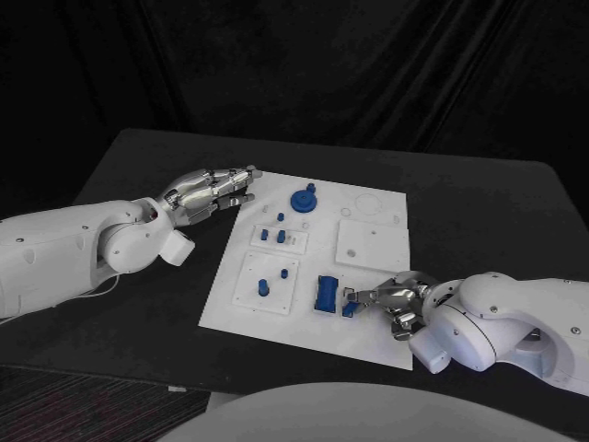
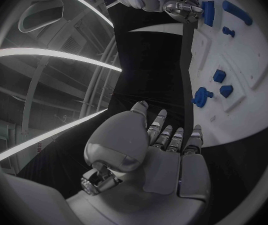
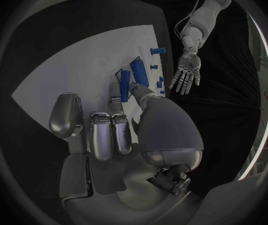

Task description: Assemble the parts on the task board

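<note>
Task board [image 1: 375,322], white plate, lies mid-desk [image 1: 507,212] on the black surface, its long side running away from the robot. Parts on it: a round blue knob piece [image 1: 304,199] near the far edge; small blue pegs [image 1: 280,237] in a raised panel below it; two more small blue pieces [image 1: 271,282] in the near-left panel; a long blue block [image 1: 327,294] near the near edge, its long axis running along the board's length. Right hand [image 1: 390,299] sits at the board's near right, fingertips [image 3: 134,88] touching a narrower blue bar [image 3: 125,85] that stands just beside the long block; thumb and finger appear to pinch it, the other fingers curled in under the hand. Left hand [image 1: 213,193] hovers off the board's far-left corner, fingers straight and a little apart, holding nothing, well apart from the bar. Judgement: the right hand is the nearer and the working one; the coming move turns on keeping the bar's long axis parallel to the block immediately to that hand's left, so it seats alongside.
</note>
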